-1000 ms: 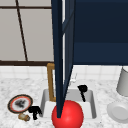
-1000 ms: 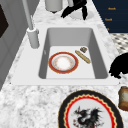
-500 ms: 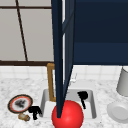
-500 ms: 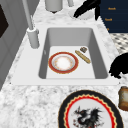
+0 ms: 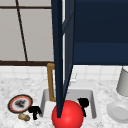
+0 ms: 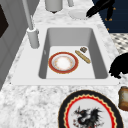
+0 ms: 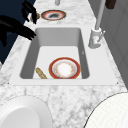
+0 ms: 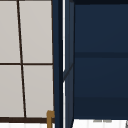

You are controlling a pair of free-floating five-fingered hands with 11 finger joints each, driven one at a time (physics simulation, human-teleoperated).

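Note:
My left hand (image 5: 35, 111) hangs over the counter left of the sink (image 5: 93, 100), fingers relaxed and drooping, holding nothing. It is beside a small brown jar (image 5: 23, 117) and a dragon-patterned plate (image 5: 20, 103). From the left side this hand (image 6: 120, 66) hovers just past the jar (image 6: 123, 97). My right hand (image 5: 83, 103) floats at the sink's front right, fingers straight and empty; in the right side view it (image 7: 15, 26) reaches over the sink's edge. A red-rimmed plate (image 6: 63, 62) and a wooden stick (image 6: 83, 57) lie in the basin.
A red ball (image 5: 67, 116) shows before the sink in the front view only. An open dark blue cabinet door (image 5: 61, 57) hangs above the sink. The faucet (image 6: 32, 37) stands at the back. A white plate (image 5: 118, 112) and a grey canister (image 5: 123, 81) are on the right counter.
My right hand has drifted toward the sink's front edge and a little lower. The left hand has stayed where it was.

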